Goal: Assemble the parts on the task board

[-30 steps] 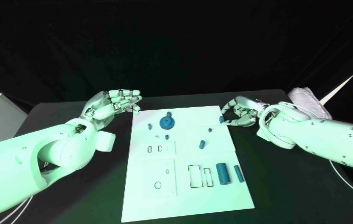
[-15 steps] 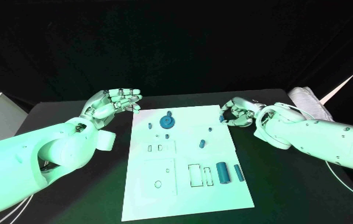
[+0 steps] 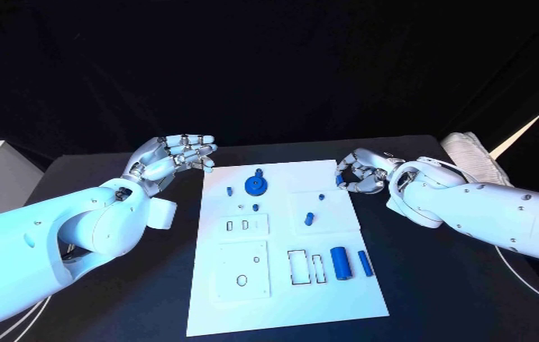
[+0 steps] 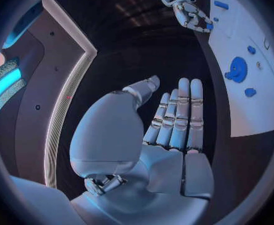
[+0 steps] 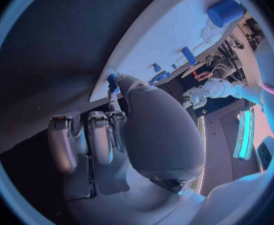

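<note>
The white task board (image 3: pixel 281 280) lies in the middle of the black table. On it are a round blue disc (image 3: pixel 256 185), several small blue pegs such as one near the middle (image 3: pixel 309 218), and two blue cylinders (image 3: pixel 339 262) at the near right. My right hand (image 3: pixel 364 172) hovers at the board's far right edge, fingers curled, pinching a small blue part (image 3: pixel 339 179), also seen in the wrist views (image 5: pixel 112 80) (image 4: pixel 208 26). My left hand (image 3: pixel 174 155) is by the board's far left corner, fingers (image 4: pixel 177 110) straight and apart, holding nothing.
A white padded object (image 3: pixel 472 153) lies at the table's far right corner. A pale box edge (image 3: pixel 7 172) stands at the far left. Rectangular and round recesses (image 3: pixel 301 268) mark the board's near half.
The right hand with its blue part has shifted only very slightly at the board's far right edge. The left hand has stayed where it was.
</note>
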Tool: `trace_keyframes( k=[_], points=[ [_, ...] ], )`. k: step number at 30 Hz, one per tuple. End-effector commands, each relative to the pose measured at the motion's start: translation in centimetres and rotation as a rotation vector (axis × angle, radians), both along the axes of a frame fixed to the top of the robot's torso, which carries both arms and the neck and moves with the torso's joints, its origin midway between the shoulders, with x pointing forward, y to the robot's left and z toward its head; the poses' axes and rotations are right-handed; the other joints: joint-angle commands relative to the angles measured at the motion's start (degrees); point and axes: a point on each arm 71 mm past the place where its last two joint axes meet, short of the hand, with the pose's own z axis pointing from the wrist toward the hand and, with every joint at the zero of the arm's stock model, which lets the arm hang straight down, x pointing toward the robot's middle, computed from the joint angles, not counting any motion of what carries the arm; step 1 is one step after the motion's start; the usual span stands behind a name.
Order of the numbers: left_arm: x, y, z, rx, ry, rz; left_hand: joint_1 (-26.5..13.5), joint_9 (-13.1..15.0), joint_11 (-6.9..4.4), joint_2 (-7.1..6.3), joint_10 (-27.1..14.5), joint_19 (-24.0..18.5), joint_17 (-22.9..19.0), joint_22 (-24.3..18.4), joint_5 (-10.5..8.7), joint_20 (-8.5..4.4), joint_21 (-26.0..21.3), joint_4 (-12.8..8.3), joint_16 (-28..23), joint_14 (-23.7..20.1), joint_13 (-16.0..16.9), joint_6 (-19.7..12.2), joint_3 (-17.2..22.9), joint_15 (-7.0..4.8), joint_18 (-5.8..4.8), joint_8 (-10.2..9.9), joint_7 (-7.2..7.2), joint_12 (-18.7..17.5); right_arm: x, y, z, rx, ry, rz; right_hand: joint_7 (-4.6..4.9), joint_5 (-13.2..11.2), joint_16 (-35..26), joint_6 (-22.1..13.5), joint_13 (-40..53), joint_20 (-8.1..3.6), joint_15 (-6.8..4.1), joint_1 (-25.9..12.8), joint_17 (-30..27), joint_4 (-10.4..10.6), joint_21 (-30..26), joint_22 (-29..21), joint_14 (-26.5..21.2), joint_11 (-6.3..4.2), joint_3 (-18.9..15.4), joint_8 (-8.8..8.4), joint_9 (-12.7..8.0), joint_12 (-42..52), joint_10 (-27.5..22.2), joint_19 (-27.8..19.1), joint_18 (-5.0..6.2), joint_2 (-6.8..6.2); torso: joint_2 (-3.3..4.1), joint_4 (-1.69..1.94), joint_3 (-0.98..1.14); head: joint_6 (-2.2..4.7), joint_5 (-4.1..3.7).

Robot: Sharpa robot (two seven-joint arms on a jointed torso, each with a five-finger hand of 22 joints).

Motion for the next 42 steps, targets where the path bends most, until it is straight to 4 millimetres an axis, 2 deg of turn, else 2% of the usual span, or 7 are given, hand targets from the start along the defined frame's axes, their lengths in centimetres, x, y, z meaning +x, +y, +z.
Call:
trace_keyframes(
  k=[1, 10, 15, 18, 28, 34, 42],
  points=[
    [-0.1, -0.2, 0.1, -0.007, -0.009, -0.019, 0.2, -0.1, 0.04, 0.04, 0.2, -0.4, 0.0, 0.1, -0.01, -0.17, 0.2, 0.1, 0.4, -0.3, 0.0, 0.5, 0.2, -0.15, 0.22, -0.2, 0.64, -0.2, 0.0, 0.1, -0.1, -0.012, 0.000, 0.006, -0.03, -0.3, 0.2, 0.5, 11.2, -0.49, -0.39, -0.2, 15.1, 0.0, 0.3, 15.1, 6.1, -0.41, 0.4, 0.40, 0.0, 0.2, 2.2, 6.0, -0.38, 0.46, 0.04, 0.03, 0.00, -0.04, -0.02],
    [-0.1, -0.1, 0.1, -0.006, -0.008, -0.017, 0.2, -0.1, 0.04, 0.04, 0.2, -0.4, 0.0, 0.1, -0.01, -0.17, 0.2, 0.1, 0.4, -0.3, 0.0, 0.5, 0.2, -0.15, 0.22, -0.2, 0.64, -0.2, 0.1, 0.3, -0.2, -0.019, -0.001, -0.005, -0.15, -0.7, 0.2, 0.9, 11.4, -0.65, -0.52, -0.6, 15.1, 0.1, 0.3, 15.1, 6.1, -0.53, 0.9, 0.62, -0.1, 0.4, 2.4, 6.0, -0.38, 0.50, 0.04, 0.02, 0.02, -0.16, 0.00],
    [-0.1, -0.1, 0.1, -0.005, -0.008, -0.017, 0.2, -0.1, 0.04, 0.04, 0.2, -0.4, 0.0, 0.1, -0.01, -0.17, 0.2, 0.1, 0.4, -0.3, 0.0, 0.5, 0.2, -0.15, 0.22, -0.2, 0.64, -0.2, 0.1, 0.2, -0.3, -0.027, -0.014, -0.018, -0.36, -0.8, 0.2, 1.6, 11.7, -0.80, -0.65, -0.7, 15.1, -0.2, 0.3, 15.1, 6.1, -0.75, 1.9, 1.09, 0.0, 0.6, 2.7, 6.0, -0.38, 1.04, 0.02, 0.04, 0.02, -0.29, 0.03],
    [-0.1, -0.1, 0.1, -0.005, -0.007, -0.016, 0.2, -0.1, 0.04, 0.04, 0.2, -0.4, 0.0, 0.1, -0.01, -0.17, 0.2, 0.1, 0.4, -0.3, 0.0, 0.5, 0.2, -0.15, 0.22, -0.2, 0.64, -0.2, 0.1, 0.3, -0.1, -0.025, -0.044, -0.017, -0.61, -0.7, 0.2, 2.4, 11.8, -0.95, -0.81, -0.7, 15.1, -0.6, 0.3, 15.1, 6.1, -0.98, 3.2, 1.72, 0.1, 0.7, 2.8, 6.0, -0.38, 1.82, 0.01, 0.02, 0.01, -0.34, 0.02],
    [-0.1, 0.0, 0.1, -0.005, -0.007, -0.015, 0.2, -0.1, 0.04, 0.04, 0.2, -0.4, 0.0, 0.1, -0.01, -0.17, 0.2, 0.1, 0.4, -0.3, 0.0, 0.5, 0.2, -0.15, 0.22, -0.2, 0.64, -0.2, -0.1, 0.7, 0.3, -0.008, -0.109, -0.018, -0.93, -2.0, 0.2, 3.3, 11.8, -1.18, -1.04, -1.5, 15.1, -1.2, 0.3, 15.1, 6.1, -1.28, 4.9, 2.73, 0.4, 0.8, 2.9, 6.0, -0.38, 2.18, 0.01, -0.04, 0.04, -0.38, 0.09],
    [-0.1, 0.1, 0.1, -0.004, -0.006, -0.014, 0.2, -0.1, 0.04, 0.04, 0.2, -0.4, 0.0, 0.1, -0.01, -0.17, 0.2, 0.1, 0.4, -0.3, 0.0, 0.5, 0.2, -0.15, 0.22, -0.2, 0.64, -0.2, -0.6, 1.3, 0.9, 0.012, -0.141, -0.022, -0.84, -1.6, 0.2, 3.1, 11.4, -1.20, -0.99, -1.6, 15.1, -1.6, 0.3, 15.1, 6.1, -1.27, 5.7, 2.91, 0.4, 0.3, 2.5, 6.0, -0.38, 2.47, -0.02, -0.09, 0.06, -0.38, 0.13],
    [-0.1, 0.0, 0.1, -0.004, -0.005, -0.014, 0.2, -0.1, 0.07, 0.03, 0.1, -0.6, 0.0, 0.2, -0.02, -0.15, 0.5, 0.1, 0.5, -0.4, 0.0, 0.4, 0.3, -0.12, 0.21, -0.2, 0.68, -0.2, -1.2, 3.2, 2.4, 0.047, -0.143, -0.033, -0.81, -2.1, 0.2, 3.1, 11.2, -1.17, -0.95, -2.2, 15.1, -1.6, 0.3, 15.1, 6.1, -1.23, 6.1, 3.12, 0.5, 0.1, 2.3, 6.0, -0.38, 2.58, -0.30, -0.08, -0.07, -0.58, 0.30]
  ],
)
